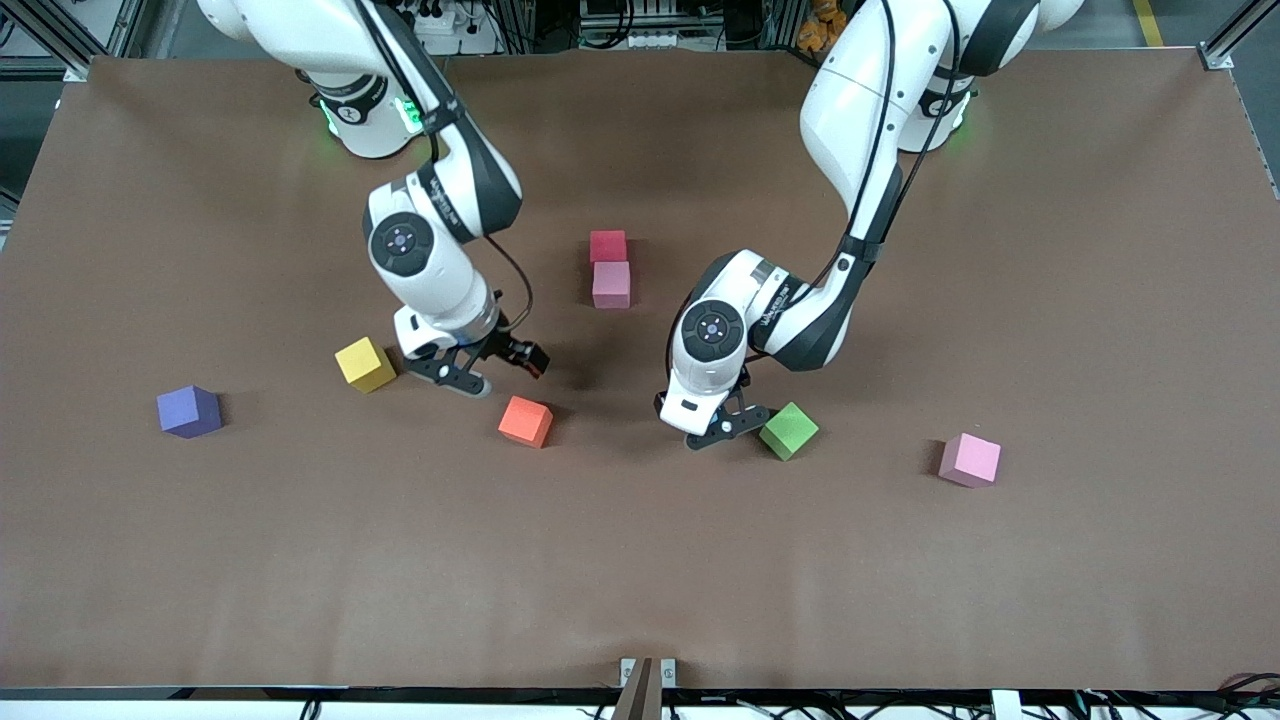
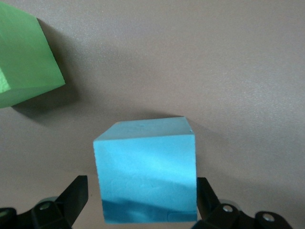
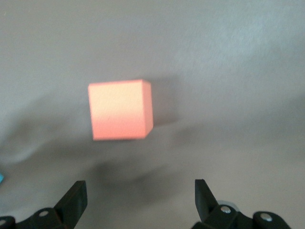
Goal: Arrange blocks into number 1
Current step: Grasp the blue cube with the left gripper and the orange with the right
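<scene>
A red block (image 1: 607, 245) and a light pink block (image 1: 611, 284) touch in a short column at mid-table. A sky blue block (image 2: 145, 171) sits on the table between the fingers of my left gripper (image 2: 141, 191), which is open around it; in the front view that gripper (image 1: 725, 425) hides it. The green block (image 1: 789, 430) (image 2: 24, 62) lies right beside it, toward the left arm's end. My right gripper (image 1: 470, 380) (image 3: 140, 195) hangs open and empty over bare table near the orange block (image 1: 526, 421) (image 3: 121, 109). A second pink block (image 1: 969, 460) lies alone toward the left arm's end.
A yellow cube (image 1: 365, 364) sits close beside the right gripper. A purple cube (image 1: 189, 411) lies toward the right arm's end of the brown table (image 1: 640, 580).
</scene>
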Tool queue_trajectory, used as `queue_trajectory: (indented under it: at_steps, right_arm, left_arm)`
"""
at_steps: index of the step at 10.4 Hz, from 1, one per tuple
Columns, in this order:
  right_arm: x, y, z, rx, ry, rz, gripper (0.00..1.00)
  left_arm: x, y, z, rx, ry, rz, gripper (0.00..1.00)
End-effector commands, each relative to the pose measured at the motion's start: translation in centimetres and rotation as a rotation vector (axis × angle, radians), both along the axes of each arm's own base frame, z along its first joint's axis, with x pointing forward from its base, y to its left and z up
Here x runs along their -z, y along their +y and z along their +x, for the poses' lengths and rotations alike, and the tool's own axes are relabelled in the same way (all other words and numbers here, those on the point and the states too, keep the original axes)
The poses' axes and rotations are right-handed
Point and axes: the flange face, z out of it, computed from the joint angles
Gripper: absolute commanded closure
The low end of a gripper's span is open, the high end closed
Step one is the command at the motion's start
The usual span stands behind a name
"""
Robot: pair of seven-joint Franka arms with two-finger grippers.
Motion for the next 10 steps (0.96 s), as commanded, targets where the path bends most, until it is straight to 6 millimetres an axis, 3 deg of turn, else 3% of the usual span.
queue_trajectory:
  at_steps: [1, 4, 6, 8, 10]
  right_arm:
    - [2.2, 0.7, 2.2, 0.002, -0.023, 0.009, 0.00]
    - [2.3, 1.0, 3.7, 0.013, -0.038, 0.018, 0.00]
    - [3.6, 1.2, 4.0, 0.007, -0.031, 0.007, 0.00]
    - [4.8, 1.8, 4.9, 0.002, -0.035, 0.001, 0.00]
    - [5.0, 1.9, 5.1, -0.003, -0.036, -0.001, 0.00]
  left_arm:
    - [-0.1, 0.3, 0.3, 0.010, 0.003, 0.006, 0.99]
    - [-1.1, 0.4, 0.3, -0.013, 0.007, 0.006, 1.00]
    - [-4.7, -0.1, -0.3, -0.068, 0.023, 0.016, 1.00]
    - [-8.9, -3.0, -4.2, -0.088, 0.037, 0.026, 1.00]
    - [-11.6, -5.4, -10.3, -0.055, 0.043, 0.031, 1.00]
